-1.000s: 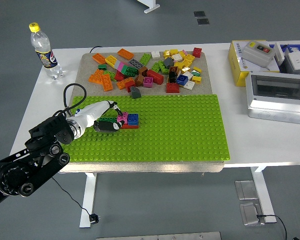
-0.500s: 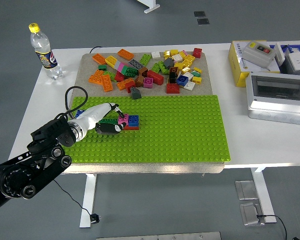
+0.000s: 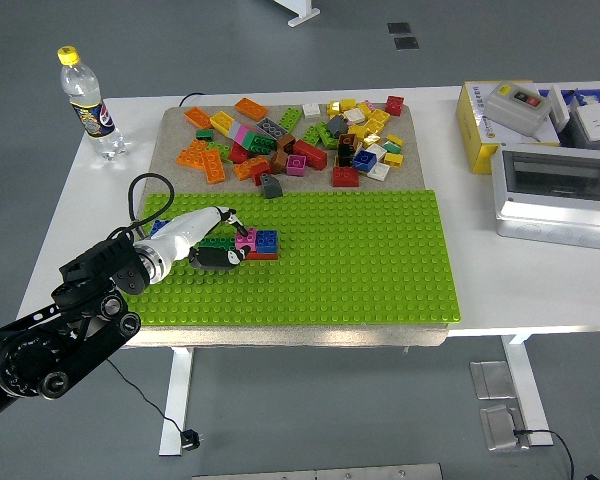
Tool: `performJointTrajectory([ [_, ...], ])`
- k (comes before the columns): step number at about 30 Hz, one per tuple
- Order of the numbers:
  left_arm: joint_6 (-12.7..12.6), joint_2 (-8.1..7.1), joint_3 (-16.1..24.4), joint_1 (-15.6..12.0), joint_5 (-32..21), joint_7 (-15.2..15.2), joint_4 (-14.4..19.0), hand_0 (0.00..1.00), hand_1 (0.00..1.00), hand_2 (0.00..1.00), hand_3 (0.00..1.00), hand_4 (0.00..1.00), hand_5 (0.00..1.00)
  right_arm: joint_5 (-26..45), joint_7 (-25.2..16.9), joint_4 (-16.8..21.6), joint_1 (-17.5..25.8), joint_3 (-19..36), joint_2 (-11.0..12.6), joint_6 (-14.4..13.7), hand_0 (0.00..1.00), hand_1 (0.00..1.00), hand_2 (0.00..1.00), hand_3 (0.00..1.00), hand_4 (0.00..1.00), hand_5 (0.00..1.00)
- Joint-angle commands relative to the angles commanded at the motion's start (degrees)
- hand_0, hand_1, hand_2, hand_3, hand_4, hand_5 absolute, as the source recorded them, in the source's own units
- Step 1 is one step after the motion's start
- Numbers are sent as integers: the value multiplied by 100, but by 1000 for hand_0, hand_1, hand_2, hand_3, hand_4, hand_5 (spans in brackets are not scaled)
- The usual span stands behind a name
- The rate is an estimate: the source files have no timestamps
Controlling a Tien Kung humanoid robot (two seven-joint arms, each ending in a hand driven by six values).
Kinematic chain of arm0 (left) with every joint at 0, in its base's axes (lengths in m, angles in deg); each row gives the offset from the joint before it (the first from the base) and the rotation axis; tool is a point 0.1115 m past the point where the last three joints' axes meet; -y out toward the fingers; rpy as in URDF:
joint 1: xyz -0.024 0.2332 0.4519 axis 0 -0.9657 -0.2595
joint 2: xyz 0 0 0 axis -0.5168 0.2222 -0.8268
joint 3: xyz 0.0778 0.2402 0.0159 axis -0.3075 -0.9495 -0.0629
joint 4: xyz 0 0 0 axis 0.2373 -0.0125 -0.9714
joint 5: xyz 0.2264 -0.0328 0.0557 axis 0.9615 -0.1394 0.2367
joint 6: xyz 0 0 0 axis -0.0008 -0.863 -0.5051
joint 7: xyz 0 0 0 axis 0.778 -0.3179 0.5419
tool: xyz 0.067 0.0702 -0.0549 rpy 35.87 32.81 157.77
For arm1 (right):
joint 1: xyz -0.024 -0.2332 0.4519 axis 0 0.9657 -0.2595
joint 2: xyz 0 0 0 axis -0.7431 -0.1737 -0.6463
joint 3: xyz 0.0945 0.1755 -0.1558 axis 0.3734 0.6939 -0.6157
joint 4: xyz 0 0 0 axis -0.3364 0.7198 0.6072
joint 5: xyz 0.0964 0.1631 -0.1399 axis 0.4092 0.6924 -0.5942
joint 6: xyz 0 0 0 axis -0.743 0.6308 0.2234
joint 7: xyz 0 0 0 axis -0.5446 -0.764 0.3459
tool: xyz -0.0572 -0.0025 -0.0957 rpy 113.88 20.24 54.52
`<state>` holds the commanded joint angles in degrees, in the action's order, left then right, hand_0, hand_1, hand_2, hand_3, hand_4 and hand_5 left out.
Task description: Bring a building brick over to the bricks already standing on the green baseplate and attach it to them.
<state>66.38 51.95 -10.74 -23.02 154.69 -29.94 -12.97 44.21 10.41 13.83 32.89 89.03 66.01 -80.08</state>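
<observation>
Head view. The left hand [image 3: 208, 240] reaches in from the lower left over the green baseplate [image 3: 360, 260], its white palm shell lying low above the studs. The fingertips are closed around a pink brick; further back between the fingers [image 3: 223, 257] lies a green brick [image 3: 215, 243], of which only a strip shows between the white shell above and the dark fingertips below. The green brick sits directly against the left side of the small cluster of standing bricks [image 3: 258, 242], which comprises the pink brick [image 3: 246, 238], a blue brick [image 3: 267, 238] and a red brick [image 3: 264, 254] beneath. Whether the green brick is pressed fully onto the studs cannot be told, as the fingers cover its lower edge. The cluster stands on the left half of the baseplate, near its middle row. Behind the baseplate, on a beige mat [image 3: 175, 125], lies the loose pile of bricks [image 3: 300, 140], well apart from the hand. A water bottle [image 3: 88, 103] stands at the far left corner of the white table [image 3: 500, 270]; a yellow box [image 3: 485, 125] and a grey enclosure [image 3: 555, 190] occupy the right side.

Compared with the frame half a second earlier, hand, held brick and cluster occupy nearly the same places; against the frame one second earlier, the hand has shifted slightly down in the picture, as has the cluster.
</observation>
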Motion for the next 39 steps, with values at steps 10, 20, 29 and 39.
performJointTrajectory([
  [10, -19, 15, -39, -22, -14, 9, 16, 998, 958, 959, 652, 604, 435, 10, 3, -6, 4, -10, -9, 8, 715, 713, 764, 730, 527, 695],
  [20, -109, 81, -52, -63, -93, 98, -153, 998, 958, 958, 651, 602, 436, 1, -1, -3, -3, -7, -19, 10, 715, 713, 763, 730, 526, 695],
  [29, -254, 107, -47, -99, -203, 293, -273, 998, 954, 956, 647, 595, 439, -4, -6, 0, -12, 2, -21, 17, 715, 713, 763, 731, 530, 699],
  [39, -447, 95, -4, -132, -709, 753, -413, 998, 951, 953, 647, 595, 436, -14, -9, 5, -10, -7, -17, 13, 715, 713, 763, 731, 531, 696],
])
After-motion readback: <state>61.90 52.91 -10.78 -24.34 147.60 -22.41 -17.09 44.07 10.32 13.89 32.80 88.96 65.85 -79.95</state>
